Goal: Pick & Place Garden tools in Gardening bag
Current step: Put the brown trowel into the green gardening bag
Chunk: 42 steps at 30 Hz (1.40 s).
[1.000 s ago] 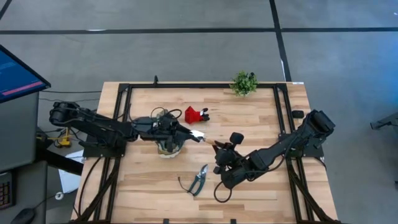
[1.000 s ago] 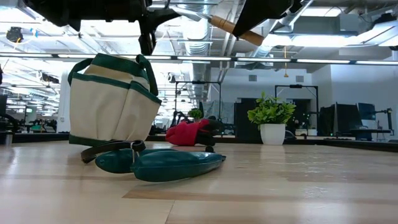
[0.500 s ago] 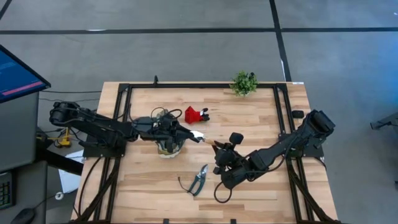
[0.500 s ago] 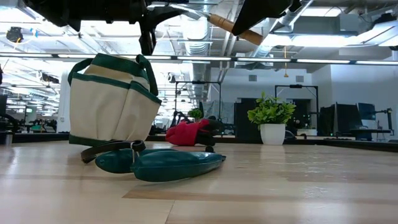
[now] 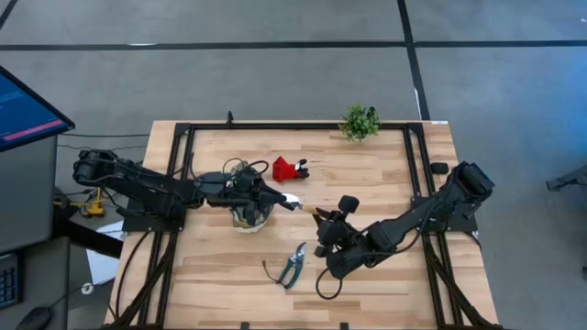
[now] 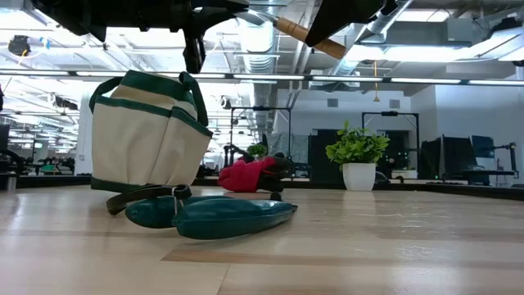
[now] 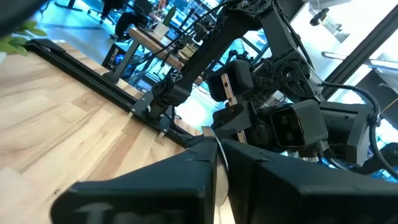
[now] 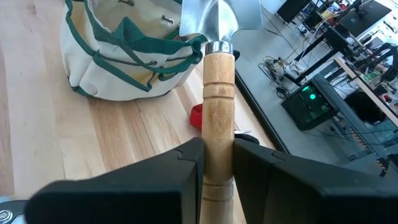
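Observation:
A silver-bladed trowel [image 5: 303, 205] with a wooden handle [image 8: 217, 81] hangs in the air at mid-table, held between my two grippers. My left gripper [image 5: 282, 199] reaches in from the table's left and is shut on its blade. My right gripper [image 5: 322, 218] comes from the right and is shut on its handle. The tan gardening bag [image 5: 248, 217] with green trim stands on its base right under my left arm. Green-handled pruning shears [image 5: 292, 266] lie flat nearer the front edge. A red-and-black tool [image 5: 288, 170] lies beyond the bag. My left gripper pinches the thin silver blade [image 7: 217, 163] between its two fingers, coming level from the table's left. The blade stands edge-on in the gap, clear of the table. My right gripper pinches the wooden handle [image 8: 217, 134] between its two fingers, slanting down from the table's right. The handle runs on forward past the fingertips to the blade [image 8: 217, 15]. The trowel is lifted clear, to the right of the bag.
A small potted plant [image 5: 359, 121] stands at the far edge, right of centre. A black frame [image 5: 417, 174] runs round the tabletop. Bare wood lies at the front left and the far left.
My left gripper has shut on the trowel's blade. Both arms and the trowel have kept their place.

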### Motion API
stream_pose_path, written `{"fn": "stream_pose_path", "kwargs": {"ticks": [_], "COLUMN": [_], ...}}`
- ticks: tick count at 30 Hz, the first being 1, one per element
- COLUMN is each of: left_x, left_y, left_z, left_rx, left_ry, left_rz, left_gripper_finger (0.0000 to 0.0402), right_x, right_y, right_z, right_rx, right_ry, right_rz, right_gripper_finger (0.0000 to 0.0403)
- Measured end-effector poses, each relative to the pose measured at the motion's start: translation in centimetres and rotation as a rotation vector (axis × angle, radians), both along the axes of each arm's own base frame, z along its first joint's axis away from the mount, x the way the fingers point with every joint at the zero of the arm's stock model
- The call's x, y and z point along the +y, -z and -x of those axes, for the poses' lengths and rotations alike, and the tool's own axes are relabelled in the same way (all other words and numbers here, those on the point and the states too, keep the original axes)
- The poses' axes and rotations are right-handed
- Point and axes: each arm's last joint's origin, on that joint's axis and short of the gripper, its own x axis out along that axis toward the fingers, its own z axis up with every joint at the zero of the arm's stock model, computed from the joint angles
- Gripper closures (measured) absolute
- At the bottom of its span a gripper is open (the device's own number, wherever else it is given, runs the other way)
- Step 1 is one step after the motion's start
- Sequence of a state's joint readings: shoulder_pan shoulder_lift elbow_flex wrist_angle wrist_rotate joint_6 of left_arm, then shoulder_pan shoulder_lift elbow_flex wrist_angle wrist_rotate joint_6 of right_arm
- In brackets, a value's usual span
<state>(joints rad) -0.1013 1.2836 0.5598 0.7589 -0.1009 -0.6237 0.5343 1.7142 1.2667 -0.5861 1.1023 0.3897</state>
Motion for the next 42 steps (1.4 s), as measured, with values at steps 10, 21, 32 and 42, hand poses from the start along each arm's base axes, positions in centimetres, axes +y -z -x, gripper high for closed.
{"fn": "stream_pose_path", "kwargs": {"ticks": [10, 21, 32, 42], "left_x": [-0.1, -0.2, -0.3, 0.1], "left_y": [0.0, -0.2, -1.4, -3.6], "left_z": [0.0, 0.1, 1.5, 6.6], "left_rx": [-0.001, -0.012, -0.006, 0.109], "left_ry": [0.028, 0.05, 0.14, 0.161], "left_rz": [-0.051, -0.115, -0.127, -0.135], "left_gripper_finger": [0.0398, 0.0399, 0.0399, 0.0399], "right_x": [0.0, 0.5, 1.4, 2.1], "right_y": [0.0, -0.1, -2.2, -3.0], "right_z": [0.0, 0.5, 2.6, 6.0], "right_rx": [0.004, 0.032, 0.01, 0.023], "right_ry": [-0.002, -0.031, -0.092, -0.094], "right_rz": [0.002, 0.022, 0.009, -0.098], "right_gripper_finger": [0.0332, 0.0275, 0.0257, 0.0285]}}
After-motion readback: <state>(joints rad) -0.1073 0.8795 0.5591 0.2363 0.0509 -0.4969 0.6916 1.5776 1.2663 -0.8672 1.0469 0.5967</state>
